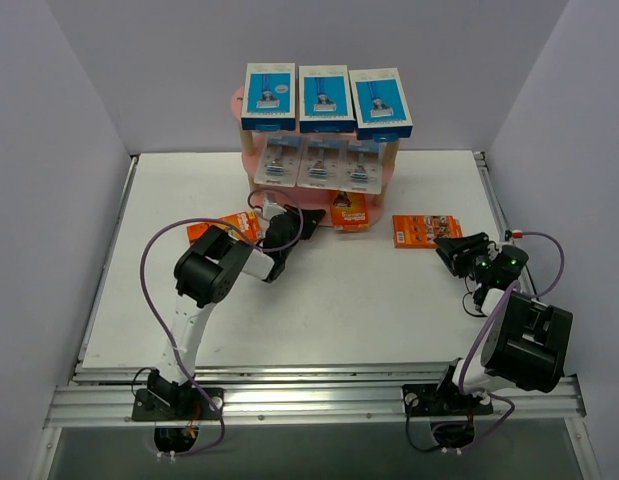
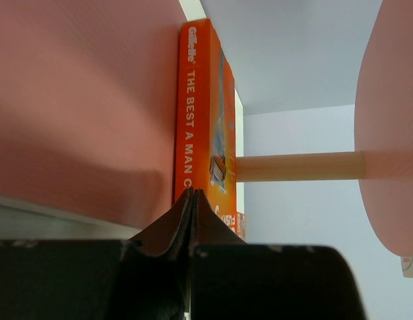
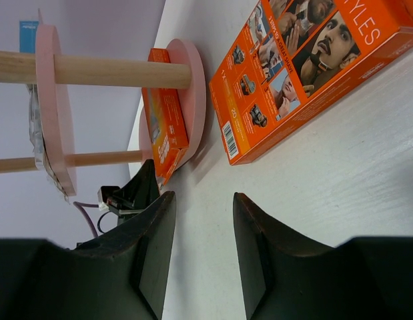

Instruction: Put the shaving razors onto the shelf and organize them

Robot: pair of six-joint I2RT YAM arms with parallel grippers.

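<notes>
Razor packs counted: nine. Left gripper (image 2: 191,200) is fully closed and holds nothing. Its tip sits at the spine of the orange card (image 2: 193,100) lying flat on the bottom tier of the shelf (image 3: 196,87); contact cannot be confirmed. Right gripper (image 3: 204,200) is partly open and empty, low over the table (image 1: 339,310), with the flat orange card (image 3: 306,73) just ahead. The third orange card (image 1: 221,230) lies on the table beside the left arm. Three grey blister packs (image 1: 320,163) occupy the middle tier, and three blue boxes (image 1: 325,97) the top.
</notes>
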